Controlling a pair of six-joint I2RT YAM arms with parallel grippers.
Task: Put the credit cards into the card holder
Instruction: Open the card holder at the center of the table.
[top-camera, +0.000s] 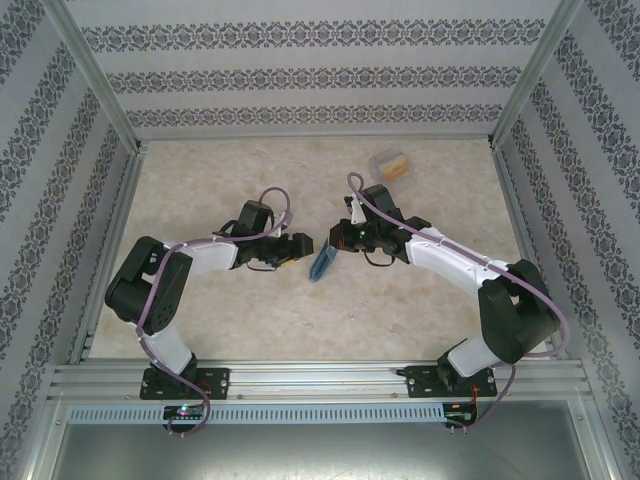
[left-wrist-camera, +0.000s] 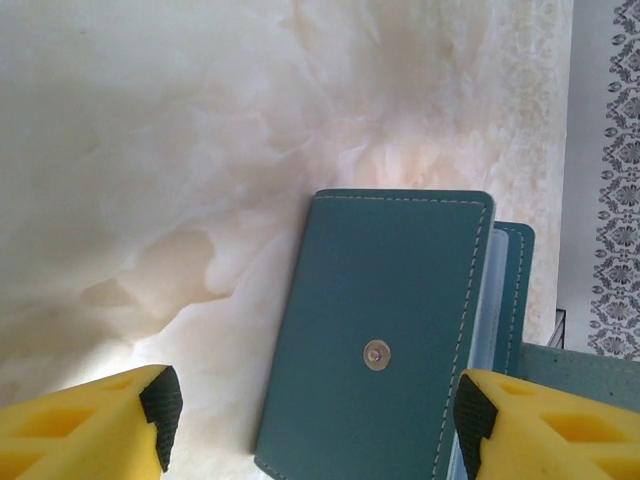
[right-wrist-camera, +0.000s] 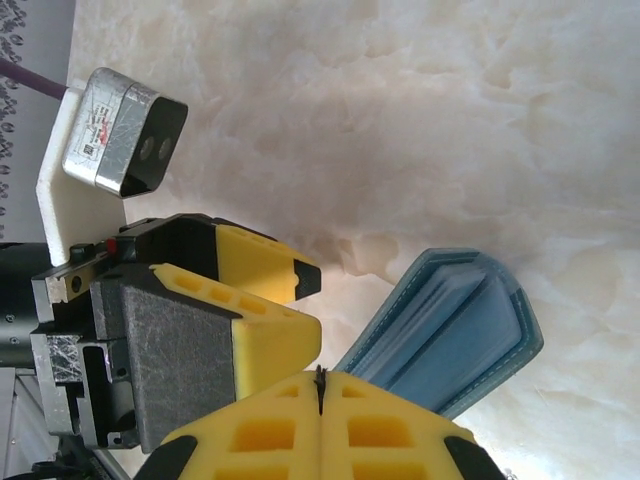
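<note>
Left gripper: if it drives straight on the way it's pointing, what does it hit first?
The card holder, its snap cover facing the left gripper, in line between its open jaws. Depth is unclear, so how soon is hard to say.

Robot lab test cell: aluminium frame (top-camera: 320, 378) bounding marble-look tabletop (top-camera: 250, 330); patterned wallpaper panels (top-camera: 300, 80) enclosing left, right, far sides; left arm (top-camera: 160, 290), right arm (top-camera: 500, 300) sitting bolted at near rail.

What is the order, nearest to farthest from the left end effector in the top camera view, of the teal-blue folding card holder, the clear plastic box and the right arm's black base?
From the left end effector:
1. teal-blue folding card holder, just right of it, mid-table.
2. clear plastic box, toward the back wall, right.
3. right arm's black base, near edge, right.
</note>
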